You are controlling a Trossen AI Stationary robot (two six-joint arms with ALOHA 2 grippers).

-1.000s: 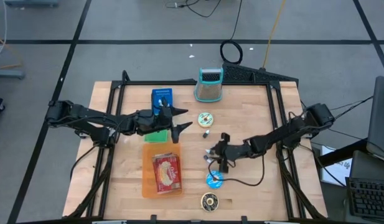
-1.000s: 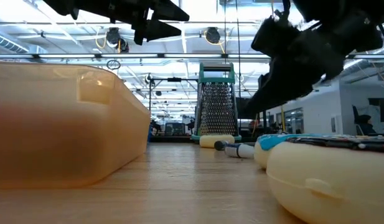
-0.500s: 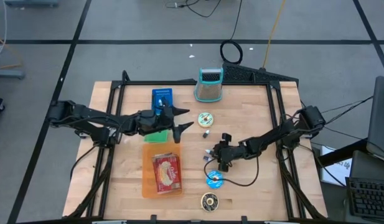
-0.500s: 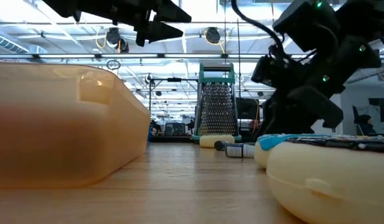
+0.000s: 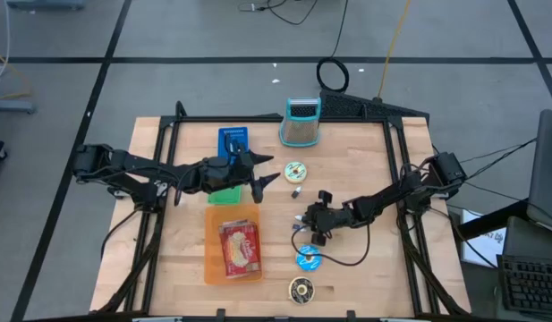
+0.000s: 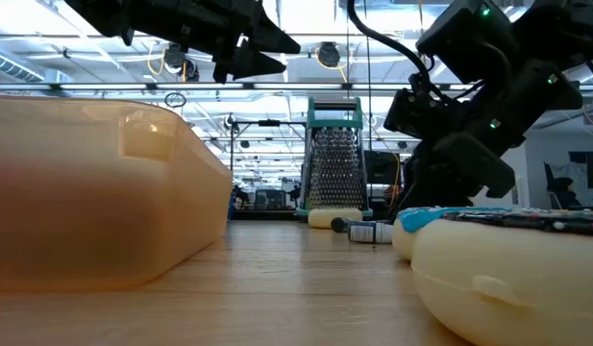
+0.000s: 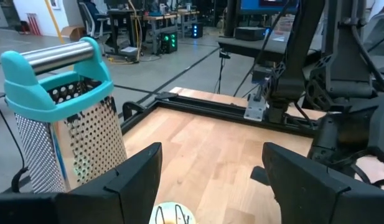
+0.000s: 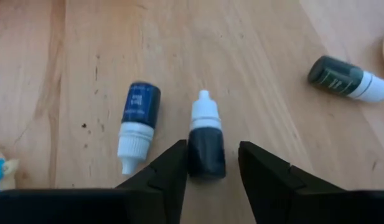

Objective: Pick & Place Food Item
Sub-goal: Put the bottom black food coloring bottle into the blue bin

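Note:
A small black dropper bottle (image 8: 206, 140) with a white cap lies on its side on the wooden table. My right gripper (image 8: 210, 167) is open, slants down, and has one finger on each side of it (image 5: 300, 224). A blue bottle (image 8: 139, 118) and a dark green one (image 8: 344, 78) lie beside it. A red food packet (image 5: 241, 249) lies in the orange tray (image 5: 213, 268). My left gripper (image 5: 269, 170) hangs open and empty above the table, just beyond the tray's far end, and points across the table toward the right arm. My right gripper comes at the black bottle from above at a slant, its fingers lying along the bottle's body. One finger (image 8: 173, 168) stands right against the bottle's side, and I cannot tell whether it touches. A gap shows at the other finger. The bottle lies flat on the table.
A teal-handled grater (image 5: 300, 122) stands at the far edge, and a blue box (image 5: 233, 139) and a green piece (image 5: 226, 195) lie by the left arm. Round toy donuts (image 5: 308, 259) lie at mid-table (image 5: 295, 170), near the right gripper, and by the near edge (image 5: 301, 288).
My right gripper has come down toward the table and the small bottles, tipping further downward.

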